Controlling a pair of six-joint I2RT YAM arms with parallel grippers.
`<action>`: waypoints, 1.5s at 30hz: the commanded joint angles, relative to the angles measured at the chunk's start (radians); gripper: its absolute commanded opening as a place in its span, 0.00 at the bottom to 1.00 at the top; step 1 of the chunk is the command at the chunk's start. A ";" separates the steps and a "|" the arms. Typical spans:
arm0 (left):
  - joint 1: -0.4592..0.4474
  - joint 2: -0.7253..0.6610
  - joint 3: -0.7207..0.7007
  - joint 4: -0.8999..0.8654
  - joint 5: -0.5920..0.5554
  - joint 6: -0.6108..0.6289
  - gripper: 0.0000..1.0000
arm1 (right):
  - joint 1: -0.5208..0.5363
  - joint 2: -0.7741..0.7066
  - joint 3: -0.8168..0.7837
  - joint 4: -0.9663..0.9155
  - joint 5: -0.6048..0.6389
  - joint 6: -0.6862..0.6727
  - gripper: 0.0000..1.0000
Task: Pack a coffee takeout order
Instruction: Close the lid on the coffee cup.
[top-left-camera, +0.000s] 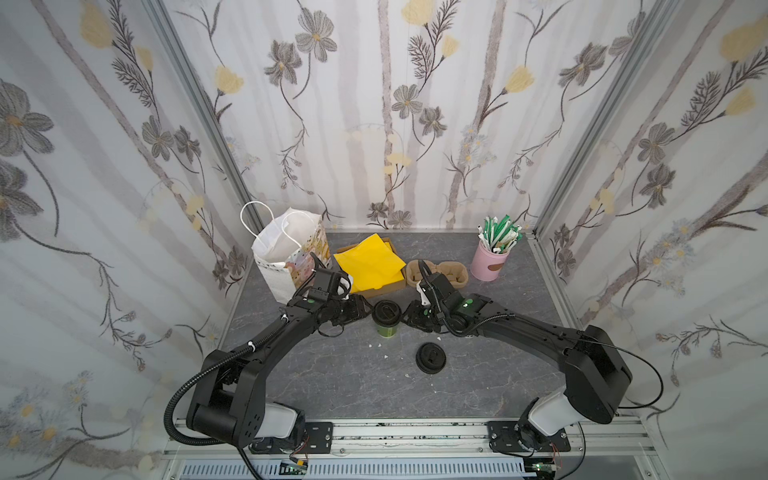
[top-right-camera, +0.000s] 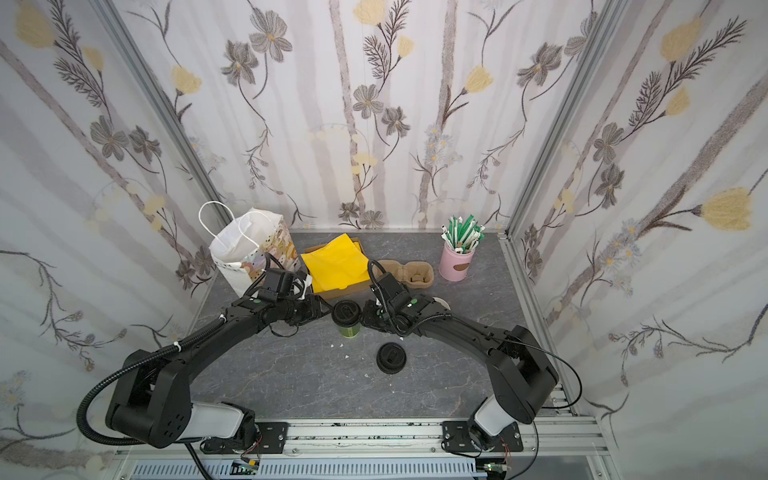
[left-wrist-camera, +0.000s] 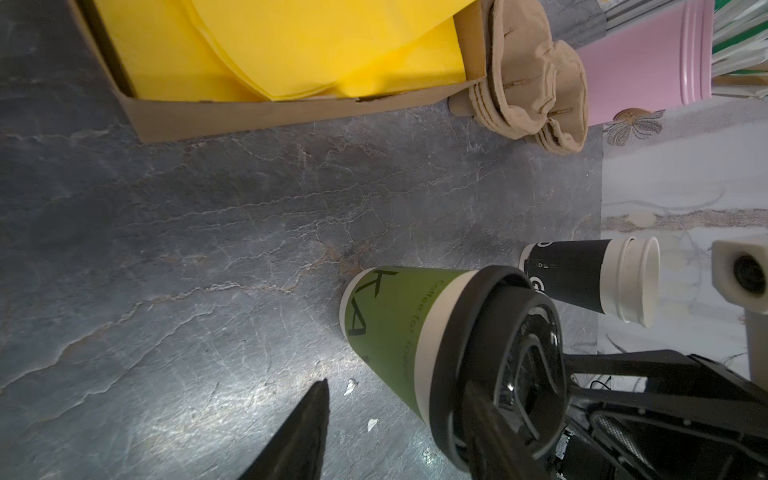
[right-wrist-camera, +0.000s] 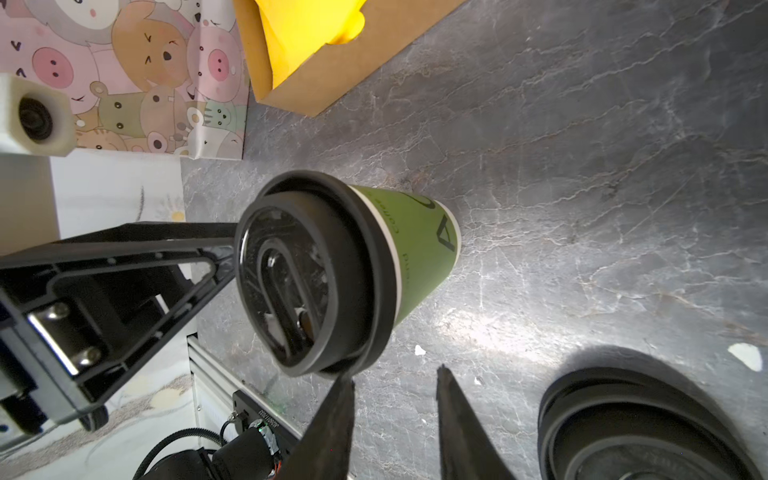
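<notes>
Left gripper (left-wrist-camera: 397, 386) spread, right gripper (right-wrist-camera: 395, 371) parted — green lettered cup (right-wrist-camera: 415, 249) upright, black lid (right-wrist-camera: 307, 270) on

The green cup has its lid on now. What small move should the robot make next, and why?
Probably move the left gripper gently around the green cup. Its fingers both stand on one side of it, the black lid sits on top, and the paper bag stands open on that arm's side. The right gripper is open beside the lid, holding nothing.
</notes>
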 joint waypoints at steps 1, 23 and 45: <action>0.000 0.009 0.003 0.004 -0.007 -0.001 0.54 | -0.010 0.006 0.000 0.046 -0.007 0.011 0.35; -0.005 0.027 -0.027 0.004 -0.019 -0.010 0.54 | -0.033 0.070 -0.030 0.098 -0.071 0.014 0.35; -0.005 0.017 -0.046 0.004 -0.029 -0.015 0.53 | -0.084 0.096 -0.247 0.324 -0.231 0.119 0.34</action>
